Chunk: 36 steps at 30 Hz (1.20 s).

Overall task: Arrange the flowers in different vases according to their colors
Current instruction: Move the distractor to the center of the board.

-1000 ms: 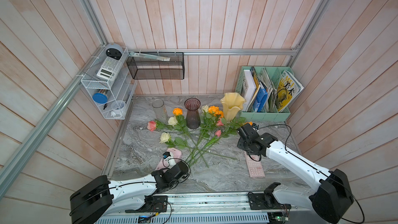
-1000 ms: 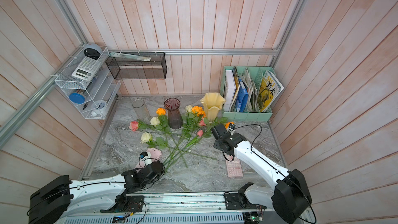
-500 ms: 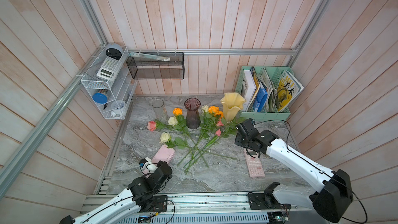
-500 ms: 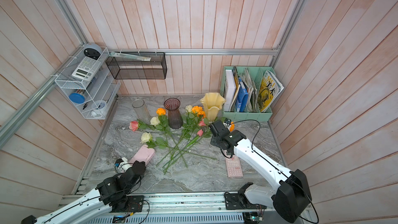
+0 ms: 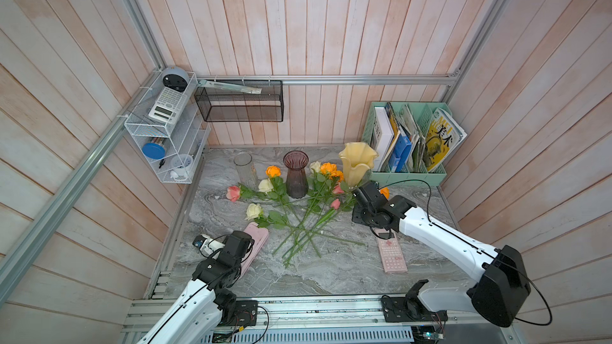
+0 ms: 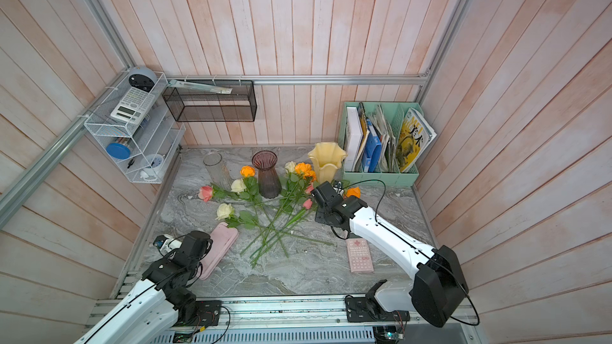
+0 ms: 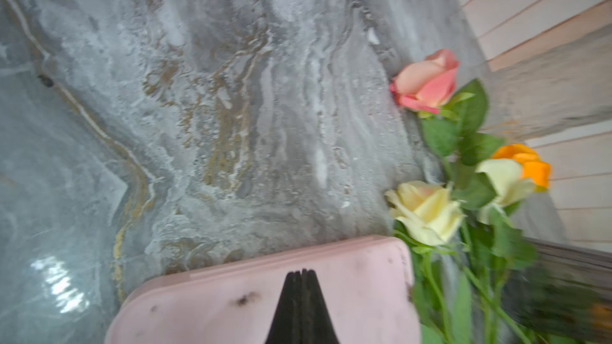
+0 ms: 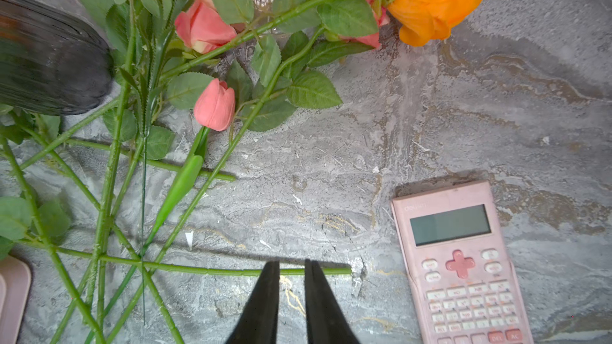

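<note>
Surface: grey marbled tabletop (image 5: 331, 276), being enclosed by pale plank walls and shared by both arms.

Flowers (image 5: 308, 213): being left lying in a crossed heap mid-table, heads toward the back wall and stems fanning toward the front; no head is showing above any vase rim, so sorting is judged not yet begun.

Vases: clear glass vase (image 5: 245, 168), purple vase (image 5: 295, 173) and yellow vase (image 5: 356, 163) are being kept upright in a row at the back of the heap.

Left gripper (image 7: 301, 274): jaws are being pressed fully together on nothing, above the pink case (image 5: 256, 243).

Right gripper (image 8: 291, 266): jaws are being held narrowly parted, nothing grasped, a stem end lying on the marble beneath; the wrist is being carried just beside the yellow vase.

Hazards, judged:
- Neighbouring stems being dragged along, because they are interlaced.
- The purple vase being tipped, since stems are lying against its foot.
- The yellow vase being knocked by the right wrist.
- The orange rose (image 5: 384, 192) being overlooked behind that arm.
- The pink calculator (image 5: 390, 253) being swept aside.
</note>
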{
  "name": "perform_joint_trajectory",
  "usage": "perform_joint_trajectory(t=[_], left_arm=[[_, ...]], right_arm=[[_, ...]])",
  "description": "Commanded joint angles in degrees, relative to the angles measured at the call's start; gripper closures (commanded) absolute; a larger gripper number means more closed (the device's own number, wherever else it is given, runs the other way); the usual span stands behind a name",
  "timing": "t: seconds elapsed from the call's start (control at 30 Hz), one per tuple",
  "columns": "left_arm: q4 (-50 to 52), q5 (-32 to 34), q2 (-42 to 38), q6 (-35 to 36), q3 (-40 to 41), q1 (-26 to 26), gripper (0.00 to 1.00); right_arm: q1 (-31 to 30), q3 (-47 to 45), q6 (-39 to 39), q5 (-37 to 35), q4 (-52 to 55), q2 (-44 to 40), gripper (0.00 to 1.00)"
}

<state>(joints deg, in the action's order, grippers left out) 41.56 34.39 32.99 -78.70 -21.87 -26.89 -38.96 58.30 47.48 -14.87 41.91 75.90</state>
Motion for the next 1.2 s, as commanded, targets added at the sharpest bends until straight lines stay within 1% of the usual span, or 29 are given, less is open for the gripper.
perform_joint_trajectory(t=[0.0,0.07,0.1,0.17,0.2,0.23,0.3,0.4,0.43,0.5,0.6,0.63,0.7,0.77,0.83,0.93,1.0,1.07,1.1,1.13,1.17], left_arm=[[2.45,-2.6,-3.46,6.44,-4.39,-2.87,0.96],[-1.7,-9.31,-2.12,7.45,-4.02,-5.16,0.97],[-3.73,-12.48,-0.42,6.54,-3.22,-5.99,1.0],[-12.21,-19.16,4.18,3.41,0.8,-9.01,1.0],[-16.73,-20.98,6.0,1.18,2.96,-10.63,1.0],[-22.21,-21.66,8.08,-1.21,5.17,-12.82,1.0],[-28.65,-20.33,11.74,-4.78,7.32,-16.92,1.0],[-35.02,-19.68,16.05,-6.88,8.03,-19.88,1.0],[-35.08,-19.19,17.27,-7.16,7.59,-20.57,1.0],[-31.32,-17.68,18.49,-7.5,6.85,-20.75,1.0],[-31.59,-15.18,16.09,-10.86,10.87,-20.53,1.0],[-30.19,-14.33,14.93,-11.82,12.37,-19.92,1.0],[-28.29,-14.64,12.56,-12.25,14.39,-17.19,1.0],[-25.02,-15.16,10.35,-11.52,15.34,-13.34,1.0],[-19.59,-14.0,8.58,-9.8,14.12,-10.05,1.0],[-12.0,-9.24,6.73,-7.83,10.63,-6.14,1.0],[-11.98,-9.04,7.25,-6.18,10.26,-1.28,1.0],[-14.64,-10.87,8.55,-2.36,10.43,5.29,1.0],[-14.22,-10.97,9.51,-1.54,9.75,8.32,1.0],[-14.21,-11.35,10.41,0.54,9.0,12.58,1.0],[-14.51,-11.81,10.99,2.41,8.3,15.54,1.0]], right_arm=[[-0.47,-1.11,-0.85,0.54,-0.49,-1.63,0.79],[-0.43,-1.63,-0.96,0.5,-0.91,-1.31,0.79],[-0.43,-1.66,-1.06,0.46,-1.07,-1.04,0.79],[-0.47,-1.47,-1.28,0.39,-1.41,-0.54,0.79],[-0.41,-1.36,-1.28,0.17,-1.64,-0.41,0.79],[-0.38,-1.31,-1.28,-0.01,-1.91,-0.4,0.79],[-0.34,-1.15,-1.48,-0.5,-2.25,-0.48,0.79],[-0.33,-1.41,-2.33,-1.22,-3.24,-0.92,0.79],[-0.35,-1.56,-2.55,-1.35,-3.72,-1.01,0.79],[-0.39,-1.61,-2.91,-1.39,-4.13,-1.1,0.79],[-0.33,-1.44,-3.42,-1.4,-4.14,-1.36,0.79],[-0.35,-1.52,-3.6,-1.55,-4.12,-1.45,0.79],[-0.34,-1.83,-3.69,-1.74,-4.44,-1.84,0.79],[-0.34,-2.44,-3.67,-2.1,-5.55,-2.24,0.79],[-0.36,-2.6,-3.58,-2.17,-6.6,-2.5,0.79],[-0.34,-1.9,-3.87,-1.94,-6.85,-2.02,0.79],[-0.31,-1.59,-4.06,-1.92,-7.06,-1.68,0.79],[-0.3,-1.77,-4.28,-1.61,-7.54,-1.4,0.79],[-0.28,-1.79,-4.41,-1.29,-7.55,-1.21,0.79],[-0.26,-1.83,-4.52,-0.98,-7.32,-1.04,0.79],[-0.26,-1.88,-4.67,-0.93,-7.23,-1.02,0.79]])
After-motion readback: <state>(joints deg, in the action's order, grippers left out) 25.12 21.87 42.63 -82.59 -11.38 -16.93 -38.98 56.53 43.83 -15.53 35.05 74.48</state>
